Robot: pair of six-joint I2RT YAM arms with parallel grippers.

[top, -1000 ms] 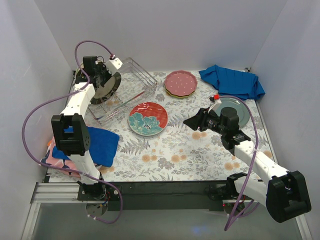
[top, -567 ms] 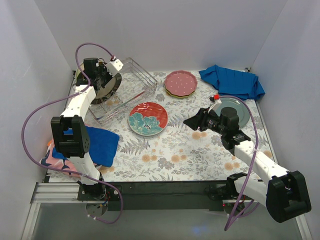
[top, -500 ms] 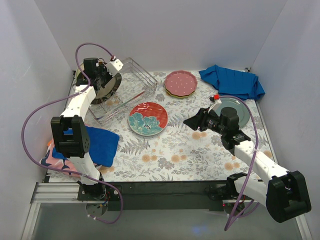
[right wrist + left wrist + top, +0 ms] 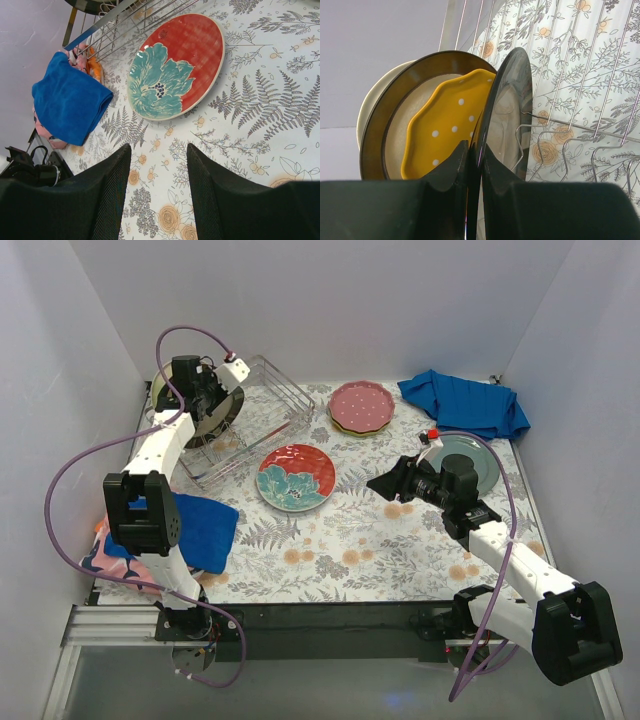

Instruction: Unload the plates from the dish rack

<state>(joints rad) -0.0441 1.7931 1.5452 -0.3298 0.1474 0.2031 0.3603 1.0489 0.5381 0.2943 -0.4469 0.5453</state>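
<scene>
Clamps left gripper [image 4: 475,150] on dark-rimmed glossy plate [image 4: 510,110], upright in dish rack [image 4: 285,390]; holds right gripper [image 4: 159,150] parted, empty. Needs a straight upward lift, clear of yellow dotted plate [image 4: 447,127] and wires.

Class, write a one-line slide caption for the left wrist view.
Left gripper shut on an upright dark glossy plate at the dish rack, yellow dotted plate beside it.

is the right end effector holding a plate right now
No, the right end effector has its jaws apart with only tablecloth showing between them, near the red floral plate.
</scene>
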